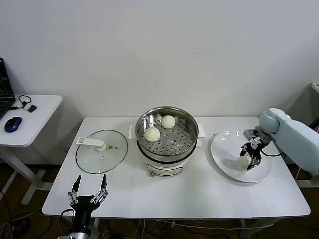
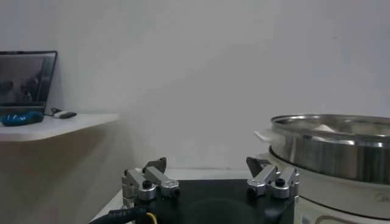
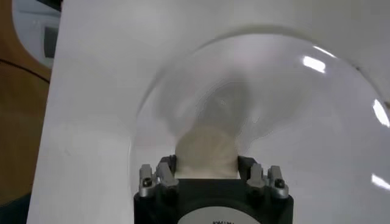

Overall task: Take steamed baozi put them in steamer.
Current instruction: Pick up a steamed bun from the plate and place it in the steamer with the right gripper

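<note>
We have the right gripper [image 1: 250,158] down on the plate [image 1: 227,154], its fingers pinched around a baozi [image 1: 243,163]. In the right wrist view that bun [image 3: 207,152] sits squarely between the two fingers [image 3: 159,176], touching both, with its lower side resting on the plate [image 3: 292,109]. We see no other bun on the plate.

Out to the left of this gripper, just beside the plate's edge, stands the steamer [image 1: 144,137] on its white pot [image 1: 164,167]. Two more buns lie inside it on the perforated floor: one [image 1: 152,134] toward the side farther from the gripper, and another [image 1: 168,121] nearer the back wall. They are close together but apart.

Beyond the steamer, farther left still, the glass lid [image 1: 112,162] lies flat on the table [image 1: 199,194].

Our left gripper [image 1: 87,190] waits well away, off the table's near left edge, its fingers spread wide and holding nothing. From its wrist view we see the steamer's wall [image 2: 329,149] off to one side and the open left gripper [image 2: 210,181] itself.
</note>
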Controlling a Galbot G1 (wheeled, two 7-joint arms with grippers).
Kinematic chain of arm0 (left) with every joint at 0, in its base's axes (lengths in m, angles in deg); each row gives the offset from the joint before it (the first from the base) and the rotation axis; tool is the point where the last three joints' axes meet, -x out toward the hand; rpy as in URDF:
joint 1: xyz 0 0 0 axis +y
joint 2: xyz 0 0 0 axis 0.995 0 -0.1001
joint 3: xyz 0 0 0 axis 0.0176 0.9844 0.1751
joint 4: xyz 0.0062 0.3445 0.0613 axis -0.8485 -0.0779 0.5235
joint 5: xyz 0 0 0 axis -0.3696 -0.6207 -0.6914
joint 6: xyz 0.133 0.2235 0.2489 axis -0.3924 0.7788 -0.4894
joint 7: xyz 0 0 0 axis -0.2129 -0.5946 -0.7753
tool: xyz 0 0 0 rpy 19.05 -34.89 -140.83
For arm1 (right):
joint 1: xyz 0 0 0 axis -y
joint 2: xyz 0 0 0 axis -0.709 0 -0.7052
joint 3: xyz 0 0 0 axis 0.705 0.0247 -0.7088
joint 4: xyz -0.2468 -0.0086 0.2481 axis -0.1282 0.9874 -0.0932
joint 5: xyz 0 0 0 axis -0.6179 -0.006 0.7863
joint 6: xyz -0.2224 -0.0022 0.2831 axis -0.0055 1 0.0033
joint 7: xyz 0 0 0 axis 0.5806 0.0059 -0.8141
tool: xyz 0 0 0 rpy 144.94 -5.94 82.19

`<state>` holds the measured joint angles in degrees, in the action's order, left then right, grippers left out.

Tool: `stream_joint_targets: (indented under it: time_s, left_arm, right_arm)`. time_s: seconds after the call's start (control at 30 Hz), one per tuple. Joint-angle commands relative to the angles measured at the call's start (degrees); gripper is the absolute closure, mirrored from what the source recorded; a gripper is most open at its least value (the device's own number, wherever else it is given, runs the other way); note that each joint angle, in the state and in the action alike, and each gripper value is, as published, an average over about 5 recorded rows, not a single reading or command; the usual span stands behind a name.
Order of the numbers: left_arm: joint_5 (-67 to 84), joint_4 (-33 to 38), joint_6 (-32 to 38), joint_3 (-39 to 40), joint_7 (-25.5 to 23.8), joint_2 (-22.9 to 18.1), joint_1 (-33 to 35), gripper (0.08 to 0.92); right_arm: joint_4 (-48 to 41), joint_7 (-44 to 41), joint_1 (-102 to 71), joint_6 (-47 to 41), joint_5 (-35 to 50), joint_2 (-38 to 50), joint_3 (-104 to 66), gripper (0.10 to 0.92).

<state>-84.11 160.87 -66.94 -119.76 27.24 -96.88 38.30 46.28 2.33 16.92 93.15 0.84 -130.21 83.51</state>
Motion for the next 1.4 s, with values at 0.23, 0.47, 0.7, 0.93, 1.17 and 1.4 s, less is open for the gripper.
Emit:
stream_joint_targets:
  time_s: [0.23,0.47,0.7,0.93,1.17,1.4]
  left_arm:
    - [0.05,0.27,-0.24,0.05,0.06,-0.03,-0.31,0.177]
    - [0.22,0.39,-0.06,0.48,-0.05,-0.11,-0.45,0.177]
    - [0.46,0.51,-0.07,0.35,-0.01,-0.14,-0.43,0.177]
    - [1.31,1.06,-0.11,0.23,-0.14,-0.08,-0.63,0.177]
    - [1.47,1.52,-0.43,-0.14,-0.09,-0.05,-1.01,0.177]
    - [1.58,1.46,-0.86,-0.32,-0.02,0.0,-1.41,0.177]
  right_arm:
    - [17.45,-2.25,28.74,4.97,15.13,1.47,23.15,0.373]
    - [22.03,-2.54,40.29,7.68,19.31,-3.63,29.92,0.376]
    - [22.48,-2.31,43.85,10.93,19.26,-11.41,29.93,0.38]
    - [19.06,-1.56,40.94,12.45,17.07,-21.12,27.62,0.367]
    - [15.0,-0.94,35.76,14.29,14.23,-30.0,26.32,0.355]
    - [13.58,-0.05,30.44,17.24,9.94,-33.16,25.35,0.355]
